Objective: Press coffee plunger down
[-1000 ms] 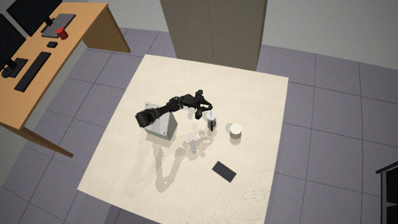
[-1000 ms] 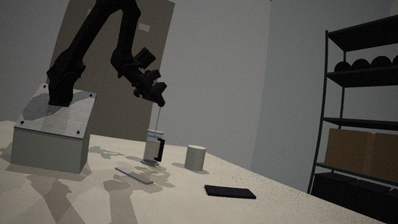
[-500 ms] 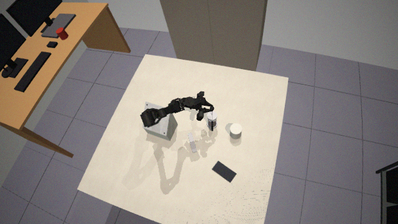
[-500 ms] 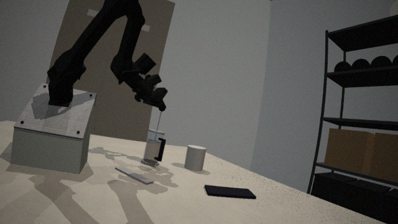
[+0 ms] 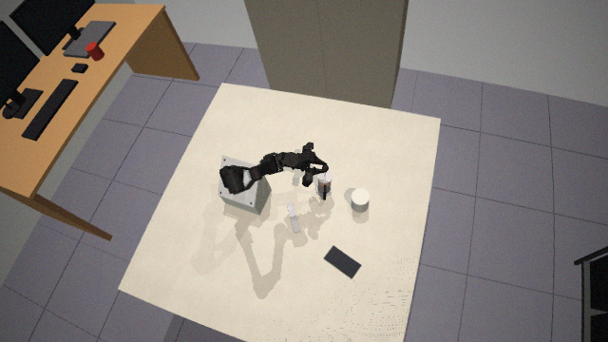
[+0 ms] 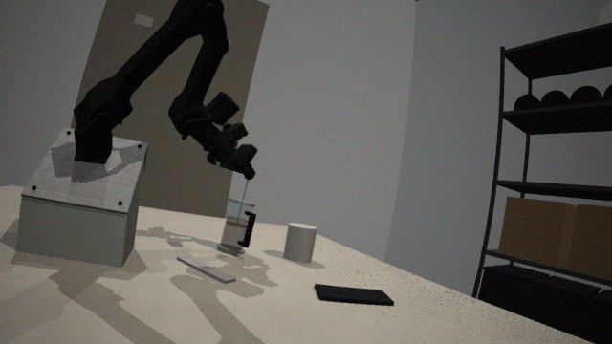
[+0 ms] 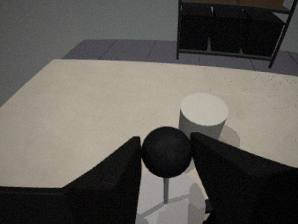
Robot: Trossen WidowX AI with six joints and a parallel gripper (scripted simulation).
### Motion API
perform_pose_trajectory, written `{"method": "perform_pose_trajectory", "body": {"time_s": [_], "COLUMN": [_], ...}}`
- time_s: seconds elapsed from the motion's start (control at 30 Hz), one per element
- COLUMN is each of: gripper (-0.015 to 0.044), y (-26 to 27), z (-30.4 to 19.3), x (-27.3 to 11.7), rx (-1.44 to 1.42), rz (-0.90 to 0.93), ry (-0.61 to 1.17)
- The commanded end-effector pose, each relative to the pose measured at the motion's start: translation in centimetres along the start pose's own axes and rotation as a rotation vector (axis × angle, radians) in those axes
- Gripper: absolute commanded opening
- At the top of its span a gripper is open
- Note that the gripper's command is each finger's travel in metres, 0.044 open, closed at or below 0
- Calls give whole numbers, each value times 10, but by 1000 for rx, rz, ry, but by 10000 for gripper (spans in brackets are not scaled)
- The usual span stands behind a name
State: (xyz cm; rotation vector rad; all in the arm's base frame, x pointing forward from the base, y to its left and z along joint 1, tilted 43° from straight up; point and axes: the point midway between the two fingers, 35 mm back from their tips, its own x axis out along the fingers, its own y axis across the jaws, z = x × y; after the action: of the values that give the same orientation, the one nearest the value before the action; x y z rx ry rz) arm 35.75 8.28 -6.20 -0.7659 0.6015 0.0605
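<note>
The coffee press point(image 5: 324, 184) point(image 6: 234, 234) is a clear glass with a black handle. In the exterior view it seems to lean slightly to the right; I cannot tell whether its base is fully flat. My gripper point(image 5: 325, 168) point(image 6: 249, 175) point(image 7: 165, 141) is above the press, shut on the round black plunger knob point(image 7: 167, 155), one finger on each side. The thin plunger rod point(image 6: 246, 189) point(image 7: 166, 190) runs from the knob into the glass. A short length of rod shows above the rim, so the knob stands above the press top.
A pale cylindrical cup point(image 5: 360, 200) point(image 6: 300, 243) point(image 7: 204, 112) stands close to the press, beyond it in the wrist view. A flat dark slab point(image 5: 342, 261) point(image 6: 354, 294) and a thin light strip point(image 5: 294, 218) point(image 6: 206, 269) lie on the table point(image 5: 247, 114).
</note>
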Motion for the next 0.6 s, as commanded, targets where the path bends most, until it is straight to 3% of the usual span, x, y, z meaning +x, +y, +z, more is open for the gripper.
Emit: {"method": "perform_pose_trajectory", "body": {"time_s": [0.0,0.57], "gripper": [118,118], "y": [0,0], "z": [-22,-41], "x": [5,23], "rx": [-15,-17], "rz": [2,-2], "ry": [49,47]}}
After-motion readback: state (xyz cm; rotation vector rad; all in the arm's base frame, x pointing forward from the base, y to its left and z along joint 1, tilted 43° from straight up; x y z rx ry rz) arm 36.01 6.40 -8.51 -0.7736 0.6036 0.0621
